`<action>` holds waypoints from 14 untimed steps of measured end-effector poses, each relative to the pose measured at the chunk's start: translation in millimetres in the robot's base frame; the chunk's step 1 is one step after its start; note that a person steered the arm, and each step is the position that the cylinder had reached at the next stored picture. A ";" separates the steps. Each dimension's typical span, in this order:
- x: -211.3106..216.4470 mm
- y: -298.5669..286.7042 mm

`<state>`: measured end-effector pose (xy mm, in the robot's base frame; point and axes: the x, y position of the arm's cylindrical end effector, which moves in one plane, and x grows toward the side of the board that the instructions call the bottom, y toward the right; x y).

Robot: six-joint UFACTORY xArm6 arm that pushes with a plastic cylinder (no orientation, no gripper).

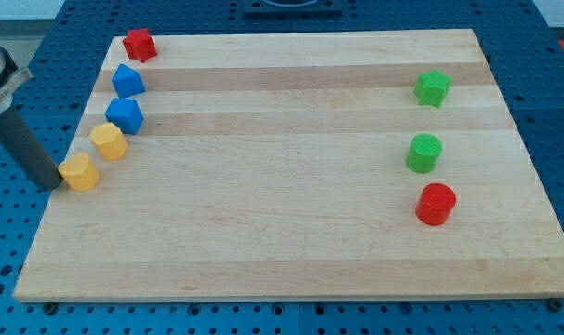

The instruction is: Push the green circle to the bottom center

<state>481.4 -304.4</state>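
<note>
The green circle (423, 154) stands near the board's right edge, at mid height. A green star (432, 88) is above it and a red circle (436, 205) just below it. My tip (49, 183) is at the board's left edge, right beside the lower yellow block (79, 172) on its left. It is far across the board from the green circle.
Along the left edge runs a line of blocks: a red star (139, 43) at the top, two blue blocks (127, 81) (125, 115), then an upper yellow block (107, 141). The wooden board (282, 233) lies on a blue table.
</note>
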 end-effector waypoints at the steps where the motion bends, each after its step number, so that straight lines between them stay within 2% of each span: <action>1: 0.6 11.3; 2: 4.5 12.1; 3: 42.9 23.9; 5: 47.4 201.8; 6: 43.9 246.8; 8: -38.4 331.6; 10: -66.4 452.6; 11: -62.0 483.4; 12: -29.8 481.8; 13: -22.8 410.6; 14: -22.1 462.0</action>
<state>459.3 157.6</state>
